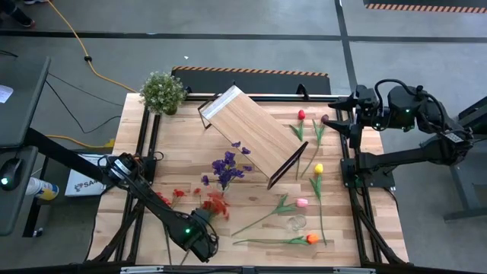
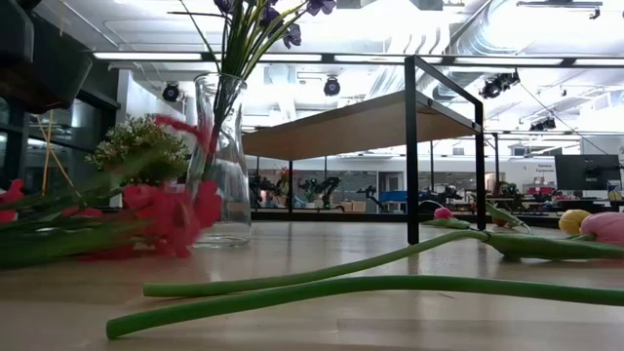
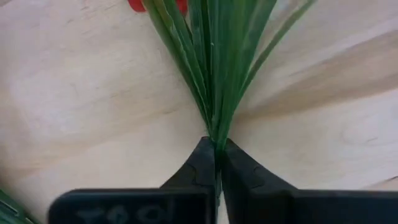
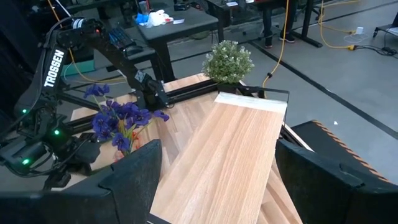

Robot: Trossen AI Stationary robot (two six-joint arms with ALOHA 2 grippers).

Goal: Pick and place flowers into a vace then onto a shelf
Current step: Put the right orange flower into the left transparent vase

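Note:
A red-blossom spray point(image 1: 217, 205) lies on the table near its front edge, leafy green stems toward my left gripper point(image 1: 204, 242), which is shut on them. A glass vase point(image 2: 219, 161) stands upright holding purple sprigs point(image 1: 227, 169). The shelf point(image 1: 251, 133) stands slantwise at mid-table on its black legs. Loose tulips lie on the right side: red point(image 1: 301, 115), dark maroon point(image 1: 325, 119), yellow point(image 1: 318, 168), pink point(image 1: 302, 202) and orange point(image 1: 312, 239). My right gripper point(image 1: 346, 122) waits open, raised at the far right, holding nothing. My left gripper pinches the spray's bundle of green stems point(image 3: 216, 127) between its two fingers, where the stems gather toward their lower end. The fingers point(image 3: 199, 168) come from above, pointing down. The spray fans away from them low over the tabletop, blossoms point(image 2: 161, 214) down by the wood.
A bushy green potted plant point(image 1: 162, 91) stands at the far left corner. Long tulip stems point(image 2: 322, 288) stretch across the near right part of the table. A small clear object point(image 1: 295, 223) sits among them. Bare wood shows at the far right point(image 1: 342, 99) behind the tulips.

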